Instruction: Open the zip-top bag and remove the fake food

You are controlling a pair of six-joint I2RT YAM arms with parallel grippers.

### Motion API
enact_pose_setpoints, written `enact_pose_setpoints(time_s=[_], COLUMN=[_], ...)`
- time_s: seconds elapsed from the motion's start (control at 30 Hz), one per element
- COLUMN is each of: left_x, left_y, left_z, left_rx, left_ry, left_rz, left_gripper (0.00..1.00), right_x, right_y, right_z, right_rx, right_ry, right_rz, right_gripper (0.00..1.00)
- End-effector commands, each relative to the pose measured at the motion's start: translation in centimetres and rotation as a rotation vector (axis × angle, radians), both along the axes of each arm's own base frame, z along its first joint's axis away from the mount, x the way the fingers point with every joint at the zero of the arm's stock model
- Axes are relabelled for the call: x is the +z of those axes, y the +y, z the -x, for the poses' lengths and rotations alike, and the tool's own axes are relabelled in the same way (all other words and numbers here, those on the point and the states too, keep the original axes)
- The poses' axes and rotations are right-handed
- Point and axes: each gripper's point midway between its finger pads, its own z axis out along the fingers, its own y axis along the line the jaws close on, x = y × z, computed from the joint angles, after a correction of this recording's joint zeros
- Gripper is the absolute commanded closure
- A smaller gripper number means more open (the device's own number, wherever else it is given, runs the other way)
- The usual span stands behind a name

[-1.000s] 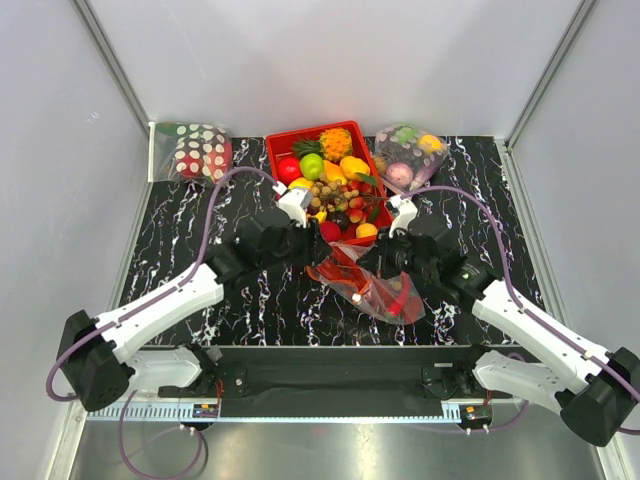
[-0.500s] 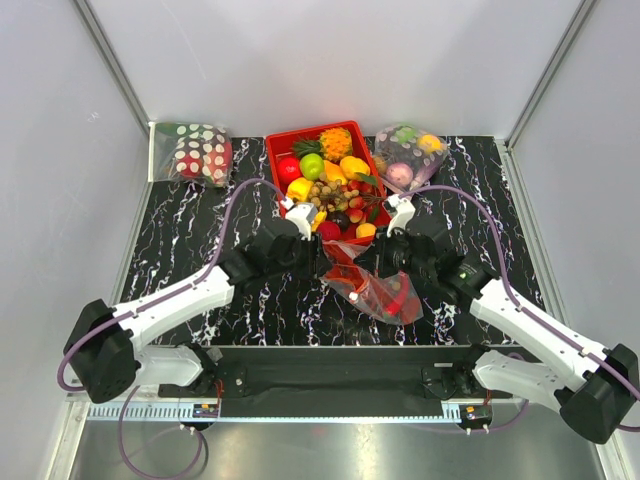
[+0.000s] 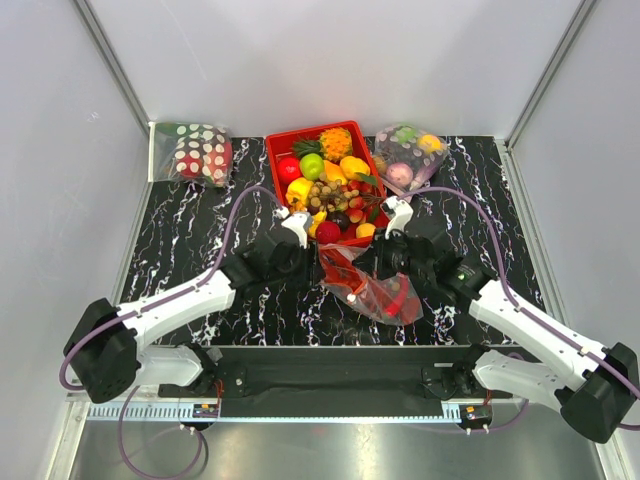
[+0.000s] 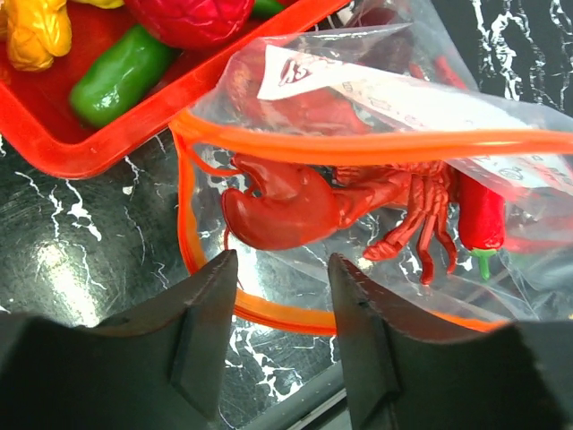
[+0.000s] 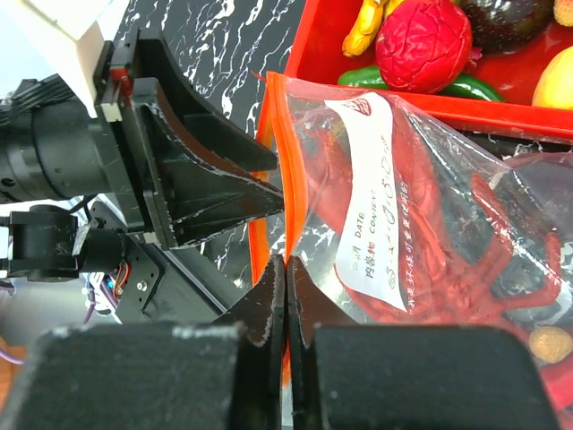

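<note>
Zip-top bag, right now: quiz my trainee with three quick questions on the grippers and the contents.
1. True or false: the right gripper is shut on the edge of the zip-top bag.
2. The left gripper's jaws are: A) shut, B) open, C) out of view.
3. Fill in: beside the lobster inside the bag lies a red ____ with a green stem.
Key: 1 true; 2 B; 3 chili.

On the bag (image 5: 483, 170), a white label (image 5: 374, 202) reads "DATE" and "CONTENT"; its handwriting and red logo are illegible.
</note>
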Motion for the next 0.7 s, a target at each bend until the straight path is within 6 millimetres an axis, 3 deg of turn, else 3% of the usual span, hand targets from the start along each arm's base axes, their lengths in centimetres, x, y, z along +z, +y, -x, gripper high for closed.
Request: enact_pose_setpoints(time_s=[0.0,0.23,0.67], left_x=[0.2,-1.3,-0.2], left_y=[-0.2,-0.5,-3.3], left_z=[-0.9,-1.1,-2.0], left_rx=[0.028,0.047,0.014], left_ry=[-0.039,-0.013,-0.051], left_rz=[0.019,0.027,0.175], left_gripper=[0.47,0.39,0.35], right_x=[1.7,1.8,0.8], right_y=[1.2,1.4,2.4], right_z=[-0.1,0.4,0.8], right_rx=[0.021,0.034,0.072], right_ry=[-0.048,-0.052,-0.031], right_rz=[-0.061,-0.067,-0.070], right_gripper=[1.00,1.00,1.00])
